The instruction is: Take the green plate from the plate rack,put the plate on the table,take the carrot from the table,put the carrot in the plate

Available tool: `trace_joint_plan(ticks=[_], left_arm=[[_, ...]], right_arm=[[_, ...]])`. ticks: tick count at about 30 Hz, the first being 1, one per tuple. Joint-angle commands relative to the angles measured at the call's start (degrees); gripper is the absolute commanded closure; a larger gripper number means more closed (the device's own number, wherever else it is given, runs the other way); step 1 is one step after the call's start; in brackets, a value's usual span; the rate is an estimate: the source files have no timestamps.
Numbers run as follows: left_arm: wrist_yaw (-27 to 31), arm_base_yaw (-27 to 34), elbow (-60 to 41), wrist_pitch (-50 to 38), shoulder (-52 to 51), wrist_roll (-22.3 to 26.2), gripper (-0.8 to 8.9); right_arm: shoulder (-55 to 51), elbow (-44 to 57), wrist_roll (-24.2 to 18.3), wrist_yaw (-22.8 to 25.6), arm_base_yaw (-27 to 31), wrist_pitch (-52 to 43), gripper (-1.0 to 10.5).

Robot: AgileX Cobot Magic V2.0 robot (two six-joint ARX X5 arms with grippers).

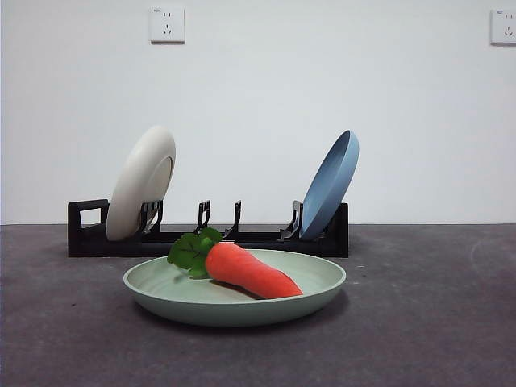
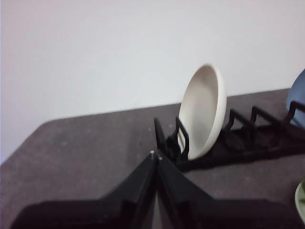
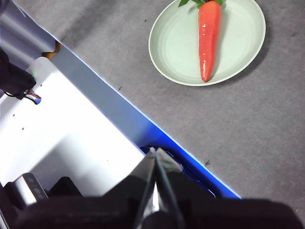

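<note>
Both tools, left tool (image 2: 156,154) and right tool (image 3: 155,151), are pressed together; carrot (image 1: 250,271) lies in green plate (image 1: 322,292).

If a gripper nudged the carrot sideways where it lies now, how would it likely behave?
The carrot is round-bodied and tapered, so it would probably roll in a curve rather than slide straight. It lies inside the green plate, whose raised rim would likely stop it. Its smooth, glossy skin, seen in the right wrist view, suggests it could slip under a light pinch.

Orange-red carrot (image 1: 251,271) with green leaves, sage-green plate (image 1: 235,303), black rack (image 1: 208,239), mottled grey table (image 1: 419,339).
</note>
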State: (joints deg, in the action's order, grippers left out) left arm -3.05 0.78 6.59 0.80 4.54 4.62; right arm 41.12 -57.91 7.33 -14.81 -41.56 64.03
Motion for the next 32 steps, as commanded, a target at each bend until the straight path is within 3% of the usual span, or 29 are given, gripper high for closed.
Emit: trace_joint_plan(ticks=[1, 15, 32], left_arm=[[-0.13, 0.66, -2.69, -0.04, -2.58, -0.59, 8.17], [-0.31, 0.87, -6.36, 10.01, -4.44, -2.08, 8.17], [-0.09, 0.87, -6.36, 9.55, -4.42, -3.13, 8.17]], right_arm=[[-0.04, 0.28, 0.33, 0.13, -0.09, -0.24, 9.5], [-0.04, 0.28, 0.33, 0.13, -0.09, -0.24, 9.5], [-0.04, 0.28, 0.33, 0.15, -0.09, -0.24, 9.5]])
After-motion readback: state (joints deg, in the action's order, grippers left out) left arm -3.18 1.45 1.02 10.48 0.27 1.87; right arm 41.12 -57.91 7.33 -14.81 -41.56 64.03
